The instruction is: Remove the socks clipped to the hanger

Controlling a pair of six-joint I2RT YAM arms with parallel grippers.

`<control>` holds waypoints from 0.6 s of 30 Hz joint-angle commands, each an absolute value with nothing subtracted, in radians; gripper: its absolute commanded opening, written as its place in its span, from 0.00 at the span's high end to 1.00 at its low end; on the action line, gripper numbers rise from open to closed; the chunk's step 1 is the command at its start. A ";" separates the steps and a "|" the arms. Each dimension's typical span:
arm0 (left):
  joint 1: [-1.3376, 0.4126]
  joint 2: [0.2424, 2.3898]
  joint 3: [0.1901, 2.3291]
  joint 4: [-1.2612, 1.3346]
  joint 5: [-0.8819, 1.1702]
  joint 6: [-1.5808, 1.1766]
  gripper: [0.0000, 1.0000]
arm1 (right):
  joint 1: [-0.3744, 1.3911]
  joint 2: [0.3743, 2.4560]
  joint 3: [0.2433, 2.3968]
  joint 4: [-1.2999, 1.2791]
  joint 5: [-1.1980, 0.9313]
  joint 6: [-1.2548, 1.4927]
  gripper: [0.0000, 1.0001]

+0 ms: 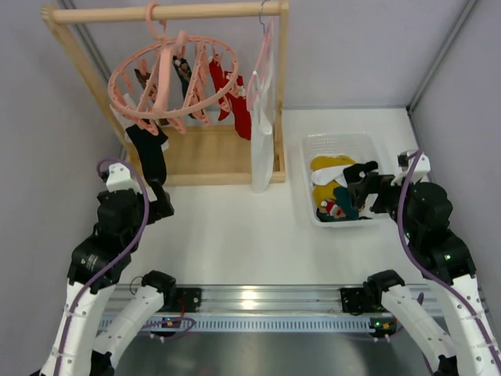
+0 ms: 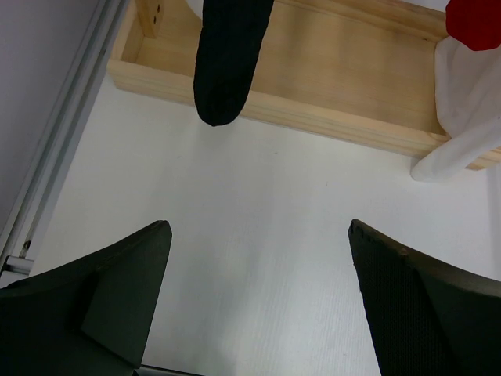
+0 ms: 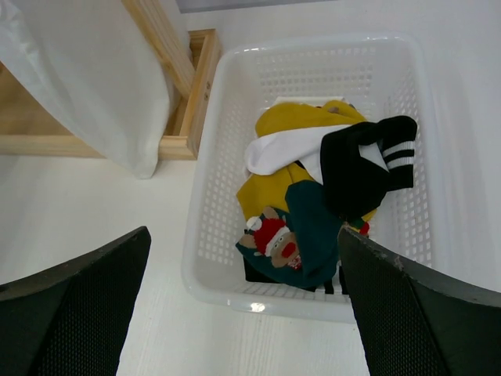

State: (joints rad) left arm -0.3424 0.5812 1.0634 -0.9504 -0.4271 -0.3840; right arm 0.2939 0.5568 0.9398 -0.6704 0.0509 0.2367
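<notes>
1. desk (image 1: pixel 235 235): bare white between my two arms. the wooden rail frame (image 1: pixel 166 12) stands on it at far left.
2. hanger (image 1: pixel 168 74): hooked on the rail and tilted. socks are still clipped to it: a black sock (image 1: pixel 149 149) hanging low at the left front, red socks (image 1: pixel 235 106) on the right side, and a few dark ones at the back that i cannot count.
3. basket (image 1: pixel 307 168): on the desk right of the frame. it holds a sock pile (image 3: pixel 313 196) of yellow, white, striped black and teal. judgement: task partly done, several pieces left on the ring.
4. white cloth (image 1: pixel 261 117): hangs from the rail just beside the red socks, down to the frame base. likely in the way of a reach from the right.
5. left end effector (image 2: pixel 260 235): fingers spread, nothing between them, high over the desk. the black sock's toe is ahead, not touching.
6. right end effector (image 3: pixel 244 235): spread and empty, near the basket's near rim.
</notes>
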 commanded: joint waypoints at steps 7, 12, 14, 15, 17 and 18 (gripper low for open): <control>-0.347 0.600 1.035 -0.888 -0.419 -0.388 0.02 | 0.307 0.538 0.891 -0.552 0.023 0.261 0.00; -0.345 0.638 1.074 -0.882 -0.443 -0.390 0.02 | 0.307 0.546 0.847 -0.456 -0.167 0.301 0.01; -0.345 0.653 1.110 -0.882 -0.489 -0.384 0.02 | 0.305 0.557 0.830 -0.385 -0.294 0.330 0.01; -0.347 0.664 1.120 -0.881 -0.512 -0.379 0.02 | 0.305 0.561 0.819 -0.367 -0.325 0.342 0.01; -0.345 0.673 1.134 -0.853 -0.576 -0.371 0.02 | 0.305 0.569 0.812 -0.329 -0.379 0.367 0.01; -0.345 0.676 1.129 -0.836 -0.584 -0.348 0.02 | 0.307 0.572 0.807 -0.319 -0.385 0.371 0.01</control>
State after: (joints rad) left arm -0.3424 0.6693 1.0847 -0.9302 -0.4900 -0.3801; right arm 0.2947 0.5629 0.8131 -0.4690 -0.2382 0.3214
